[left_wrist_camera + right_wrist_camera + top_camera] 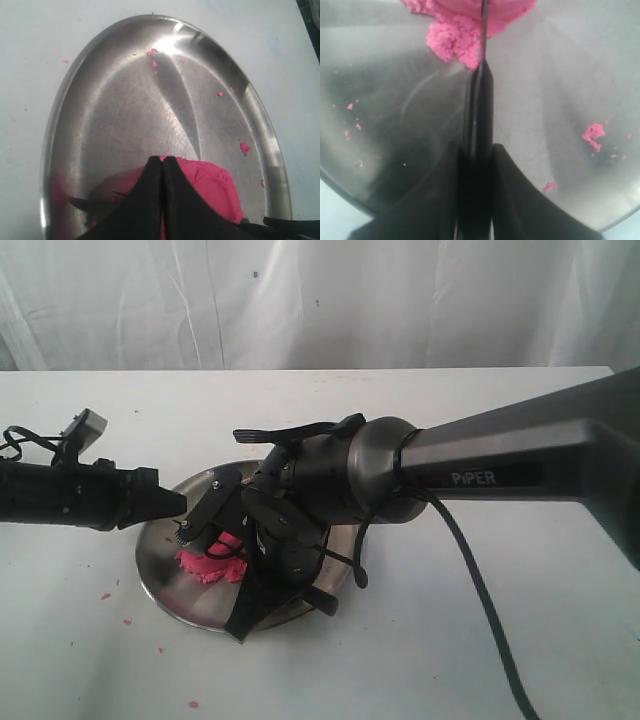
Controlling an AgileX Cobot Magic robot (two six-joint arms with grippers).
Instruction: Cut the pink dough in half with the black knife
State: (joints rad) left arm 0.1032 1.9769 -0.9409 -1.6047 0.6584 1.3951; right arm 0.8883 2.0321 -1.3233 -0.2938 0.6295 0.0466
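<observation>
Right wrist view: my right gripper (476, 165) is clamped on the handle of the black knife (479, 107), its blade running edge-on into the pink dough (455, 37), which sits on the steel plate (560, 75). I judge the cut to be under way: the blade looks sunk in the lump, though I cannot tell whether it has reached the plate. Next I would need to press straight down and hold the blade upright until the halves part. My left gripper (162, 165) rests with its fingertips pressed together, holding nothing, touching or just over the dough's near side, perhaps steadying it. From the exterior view my right arm reaches across the middle and angles down over the plate; my left arm lies low and level.
</observation>
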